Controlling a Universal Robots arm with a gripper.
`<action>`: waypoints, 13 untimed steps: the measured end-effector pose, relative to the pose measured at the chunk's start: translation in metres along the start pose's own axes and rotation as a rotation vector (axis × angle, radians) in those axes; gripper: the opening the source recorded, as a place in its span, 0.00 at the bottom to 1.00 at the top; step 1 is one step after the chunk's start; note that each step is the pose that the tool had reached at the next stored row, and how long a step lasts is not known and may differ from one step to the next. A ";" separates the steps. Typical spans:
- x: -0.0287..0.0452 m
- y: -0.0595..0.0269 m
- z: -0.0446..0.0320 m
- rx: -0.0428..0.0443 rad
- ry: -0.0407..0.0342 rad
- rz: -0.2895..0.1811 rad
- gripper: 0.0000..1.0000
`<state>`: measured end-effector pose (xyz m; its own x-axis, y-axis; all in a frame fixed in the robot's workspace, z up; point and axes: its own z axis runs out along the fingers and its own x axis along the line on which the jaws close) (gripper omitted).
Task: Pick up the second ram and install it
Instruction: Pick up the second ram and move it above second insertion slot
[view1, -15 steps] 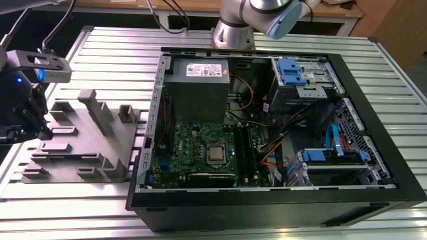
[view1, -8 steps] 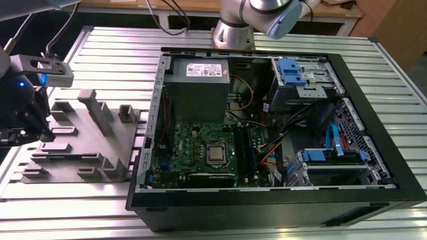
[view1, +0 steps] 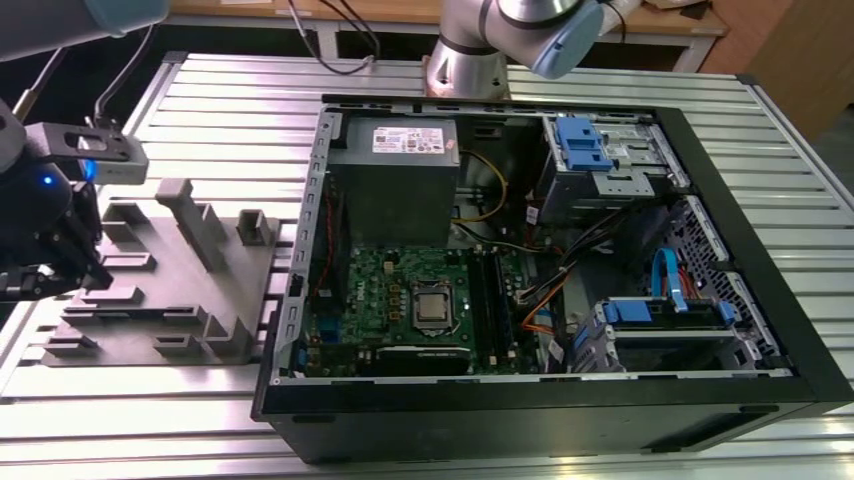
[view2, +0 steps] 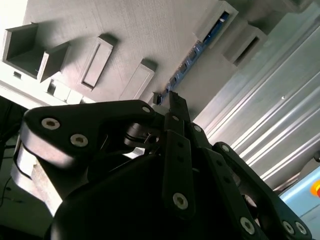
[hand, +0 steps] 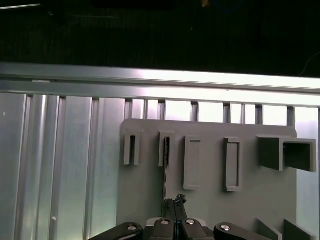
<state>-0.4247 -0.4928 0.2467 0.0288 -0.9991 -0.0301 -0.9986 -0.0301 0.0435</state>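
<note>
Ribbed aluminium table (view1: 200, 90) runs under everything, with the open computer case (view1: 747, 250) on the exterior view's right and the grey holder tray (view1: 174, 270) on its left, which is where I am working. The second ram (view2: 186, 65) stands on edge in that tray, its far end seated in a narrow slot block and its length running across the tray floor towards me. Propped upright like that, it offers a thin edge to grip rather than lying flat against the surface. My gripper (view2: 172, 100) hangs over its middle, jaws drawn narrow with the tips close together. In the first wrist view the second ram (hand: 165, 170) leads straight from its slot to my fingertips (hand: 171, 210), so I am lined up along it. The pads are not pinching the board. I judge the pick-up as under way and the install not yet begun: the motherboard (view1: 400, 290) inside the case lies well apart from me
</note>
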 end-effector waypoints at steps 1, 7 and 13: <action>0.0000 0.0001 0.0019 -0.0001 0.0001 0.000 0.07; 0.0006 0.0001 0.0115 0.0000 0.0000 0.000 0.07; 0.0025 -0.0002 0.0174 -0.0002 0.0001 0.001 0.07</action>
<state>-0.4252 -0.4948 0.2293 0.0273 -0.9992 -0.0299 -0.9986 -0.0286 0.0437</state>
